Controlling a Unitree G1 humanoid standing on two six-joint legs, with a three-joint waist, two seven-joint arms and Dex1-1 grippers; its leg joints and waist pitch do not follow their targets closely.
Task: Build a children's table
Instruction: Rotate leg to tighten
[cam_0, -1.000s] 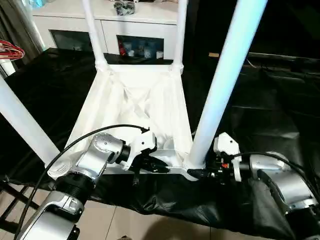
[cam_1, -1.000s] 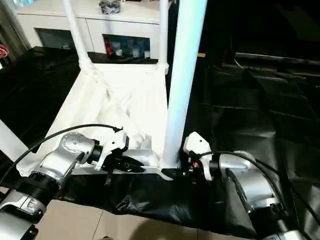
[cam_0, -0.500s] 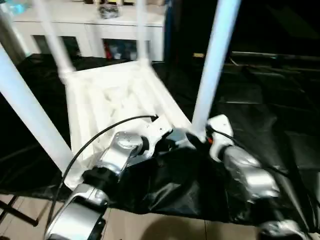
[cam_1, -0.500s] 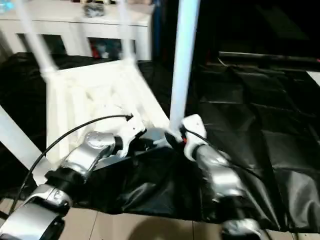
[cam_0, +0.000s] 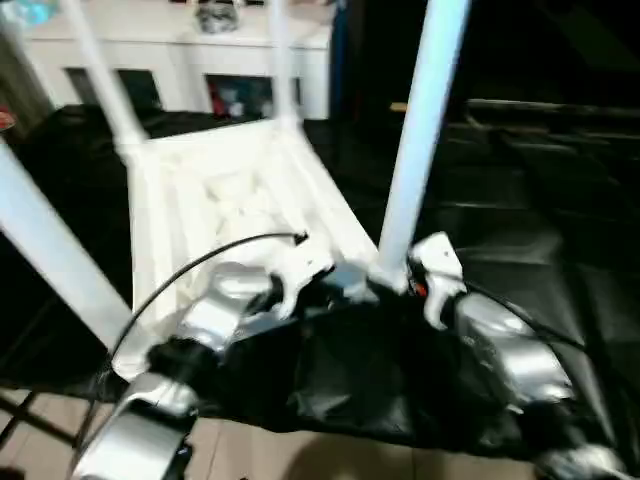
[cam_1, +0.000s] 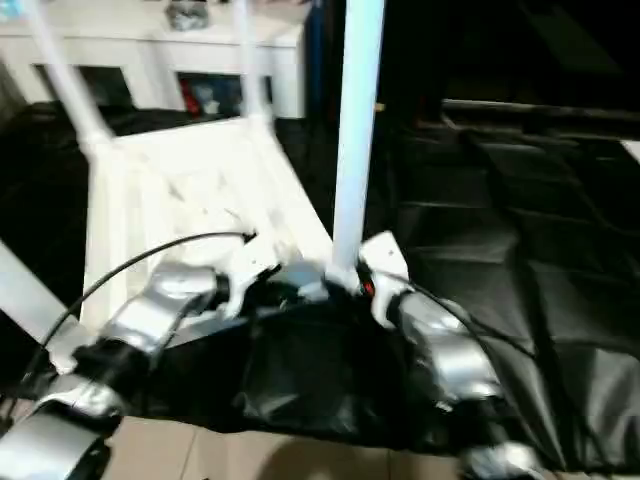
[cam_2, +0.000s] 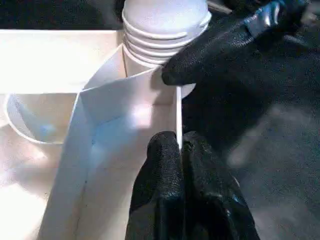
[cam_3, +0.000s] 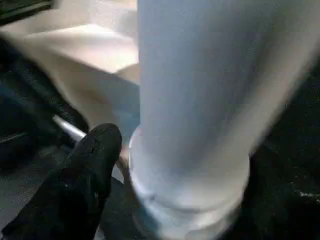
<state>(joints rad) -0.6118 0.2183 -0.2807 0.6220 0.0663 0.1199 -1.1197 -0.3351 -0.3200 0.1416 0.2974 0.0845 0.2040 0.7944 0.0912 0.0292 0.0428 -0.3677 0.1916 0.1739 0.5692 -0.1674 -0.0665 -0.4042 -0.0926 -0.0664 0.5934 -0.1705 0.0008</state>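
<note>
The children's table (cam_0: 230, 190) lies upside down on a black sheet, its white legs pointing up. The near right leg (cam_0: 420, 130) stands in its corner socket (cam_2: 150, 60). My left gripper (cam_2: 177, 145) is shut on the thin raised rim just beside that socket. My right gripper (cam_0: 395, 285) sits at the base of the same leg (cam_3: 195, 100). One of its black fingers (cam_3: 92, 170) stands beside the leg's collar, and the other is hidden behind the leg. The jaws stand wide apart. That finger's tip (cam_2: 200, 60) rests against the socket.
A white cabinet (cam_0: 200, 30) with shelf openings stands behind the table. The black sheet (cam_0: 520, 200) spreads to the right and ends at pale floor tiles (cam_0: 250, 450) near me. The near left leg (cam_0: 50, 250) rises close to my left arm.
The picture has shifted a little, and the table itself has turned. Both grippers stay at the near right corner, the left one still pinched on the rim.
</note>
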